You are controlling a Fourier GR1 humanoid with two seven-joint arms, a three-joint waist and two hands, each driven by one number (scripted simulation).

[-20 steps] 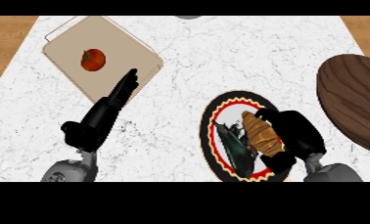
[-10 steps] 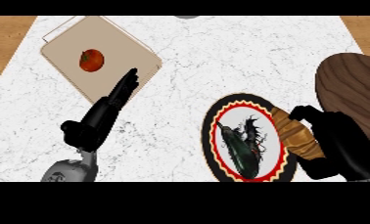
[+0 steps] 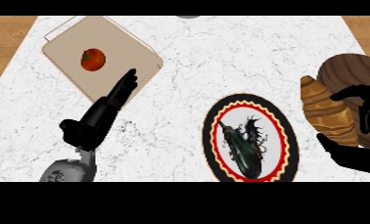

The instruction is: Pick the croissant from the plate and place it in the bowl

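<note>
The golden-brown croissant (image 3: pixel 329 111) hangs at the right edge, off the plate, with my right hand (image 3: pixel 350 153) curled round it; black fingers show above and below it. It overlaps the near rim of the dark wooden bowl (image 3: pixel 348 66) at the right edge. The plate (image 3: pixel 250 137), round with a black rim, red ring and white centre, lies to the left of the croissant and bears a dark green eggplant beside a dark dragon-like picture. My left hand (image 3: pixel 101 115) rests open at the left, fingers straight and pointing up toward the cutting board.
A beige cutting board (image 3: pixel 115 69) lies at the upper left with a red tomato (image 3: pixel 92 59) on it. A small grey object (image 3: pixel 189 16) peeks in at the top edge. Wooden floor shows beyond the marble counter's corners.
My right hand has lifted the croissant off the plate and carried it right, to the bowl's rim. The left hand has stayed still.
</note>
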